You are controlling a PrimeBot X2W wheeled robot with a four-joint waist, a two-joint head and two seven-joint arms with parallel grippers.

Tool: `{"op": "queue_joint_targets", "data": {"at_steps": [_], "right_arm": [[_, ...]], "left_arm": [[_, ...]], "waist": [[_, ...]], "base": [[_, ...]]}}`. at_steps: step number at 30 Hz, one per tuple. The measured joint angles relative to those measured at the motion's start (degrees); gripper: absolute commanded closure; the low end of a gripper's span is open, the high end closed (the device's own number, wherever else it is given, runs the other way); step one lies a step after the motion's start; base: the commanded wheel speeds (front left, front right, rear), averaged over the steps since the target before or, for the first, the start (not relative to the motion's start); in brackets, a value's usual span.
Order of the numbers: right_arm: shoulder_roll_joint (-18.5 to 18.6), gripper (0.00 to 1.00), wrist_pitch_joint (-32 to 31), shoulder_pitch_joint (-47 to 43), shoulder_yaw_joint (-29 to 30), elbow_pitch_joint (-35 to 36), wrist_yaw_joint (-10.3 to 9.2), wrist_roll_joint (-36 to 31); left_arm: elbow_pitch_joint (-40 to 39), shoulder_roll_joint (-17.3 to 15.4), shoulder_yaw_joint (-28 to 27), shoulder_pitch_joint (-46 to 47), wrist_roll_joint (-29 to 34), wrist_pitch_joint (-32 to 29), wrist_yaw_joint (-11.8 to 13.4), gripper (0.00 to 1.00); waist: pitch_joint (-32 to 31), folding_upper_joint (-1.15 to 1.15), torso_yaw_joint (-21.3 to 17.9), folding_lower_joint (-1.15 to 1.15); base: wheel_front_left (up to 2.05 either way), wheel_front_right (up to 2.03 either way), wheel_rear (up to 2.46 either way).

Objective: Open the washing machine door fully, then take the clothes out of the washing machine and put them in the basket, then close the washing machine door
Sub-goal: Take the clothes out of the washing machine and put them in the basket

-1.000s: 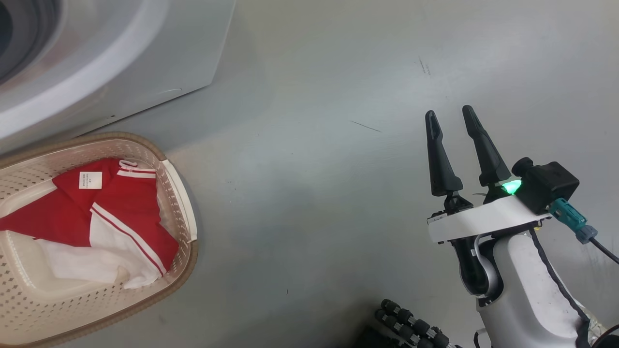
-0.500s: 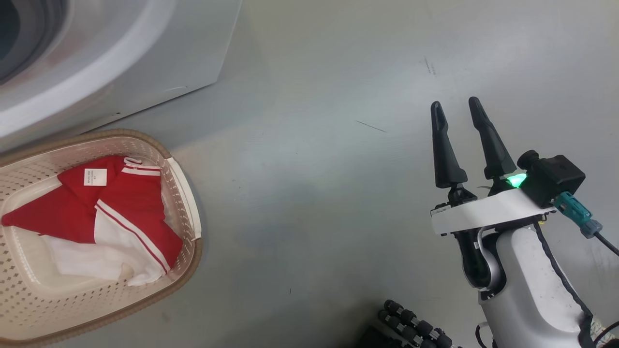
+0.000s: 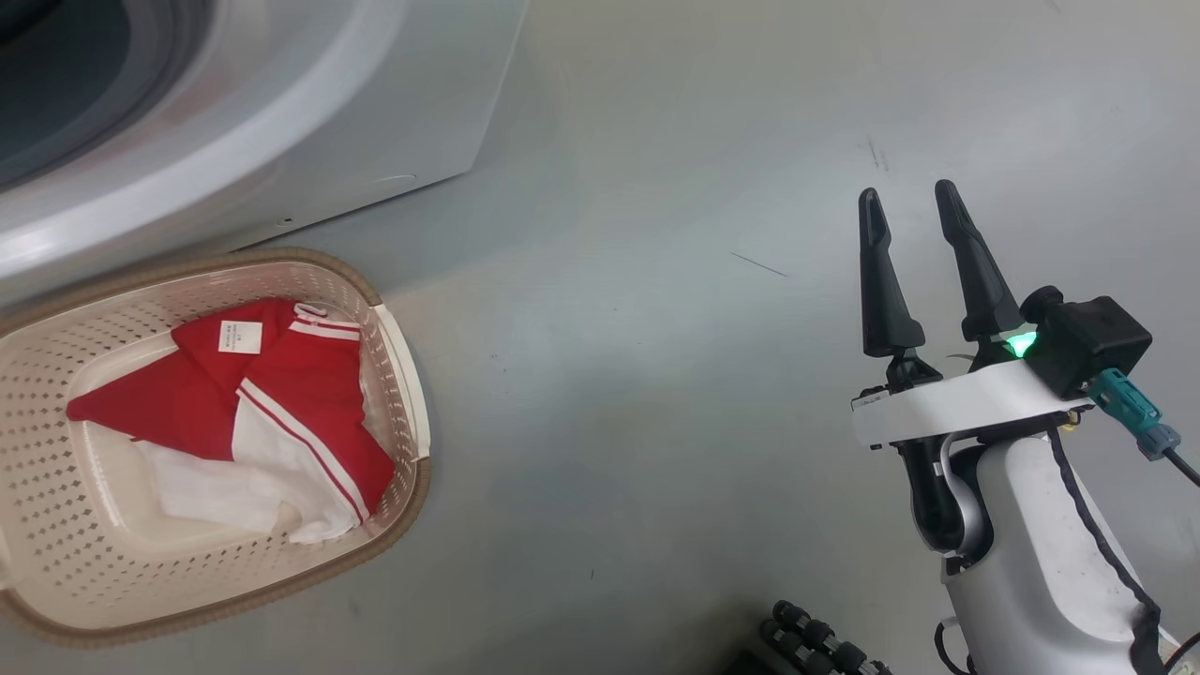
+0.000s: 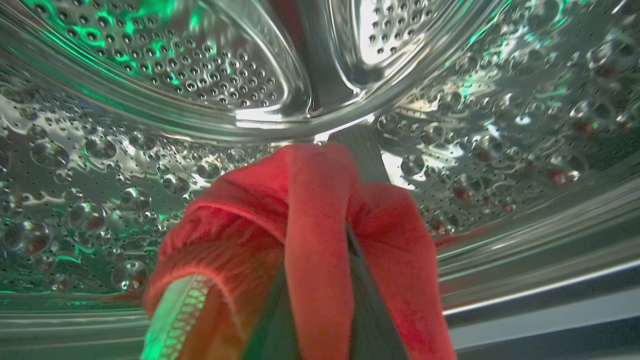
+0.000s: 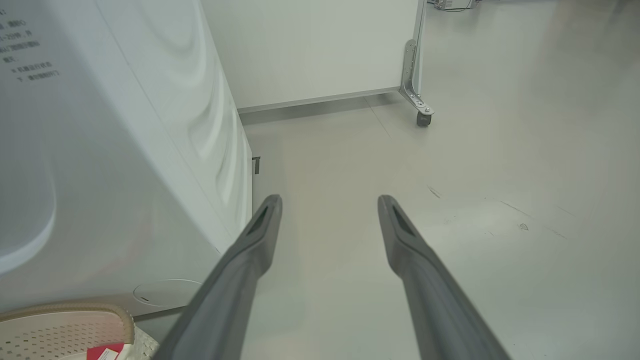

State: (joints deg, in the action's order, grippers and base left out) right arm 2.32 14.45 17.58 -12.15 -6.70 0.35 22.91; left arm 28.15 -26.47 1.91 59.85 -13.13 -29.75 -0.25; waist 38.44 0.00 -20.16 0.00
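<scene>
With the left hand (image 4: pixel 320 225) pinched shut on a red garment (image 4: pixel 240 210) at 6 o'clock in the washing machine drum (image 4: pixel 200 75), lift it straight out without snagging, then carry it to the basket (image 3: pixel 405 375) at 8 o'clock, leaving the right hand (image 3: pixel 907 190) wide and idle.

1 washing machine (image 3: pixel 375 94); 1 basket (image 3: pixel 66 562); 2 red garments (image 3: pixel 187 412).

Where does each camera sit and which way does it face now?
Head: looks down at basket, washing machine; open right gripper lower right.
Left wrist: inside the drum; left gripper shut on red garment.
Right wrist: low, facing along the floor past the washing machine; own fingers.
Shared: head and right wrist both show the basket.
</scene>
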Motion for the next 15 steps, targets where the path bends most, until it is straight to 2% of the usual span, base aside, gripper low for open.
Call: {"op": "queue_joint_targets", "data": {"at_steps": [6, 15], "right_arm": [[0.0, 0.0, 0.0, 0.0, 0.6, -0.2, 0.01, -1.4], [0.0, 0.0, 0.0, -0.3, 2.3, -1.1, 0.04, -3.5]], "left_arm": [[-2.2, 1.7, -1.1, -1.7, -1.1, 6.2, 0.0, 1.0], [-5.3, 6.6, -2.5, -9.1, -3.2, 17.5, 1.0, 1.0]], "waist": [[-1.5, 0.0, 1.4, 0.0], [-4.6, 0.0, 3.7, 0.0]], "base": [[0.0, 0.0, 0.0], [0.0, 0.0, 0.0]]}}
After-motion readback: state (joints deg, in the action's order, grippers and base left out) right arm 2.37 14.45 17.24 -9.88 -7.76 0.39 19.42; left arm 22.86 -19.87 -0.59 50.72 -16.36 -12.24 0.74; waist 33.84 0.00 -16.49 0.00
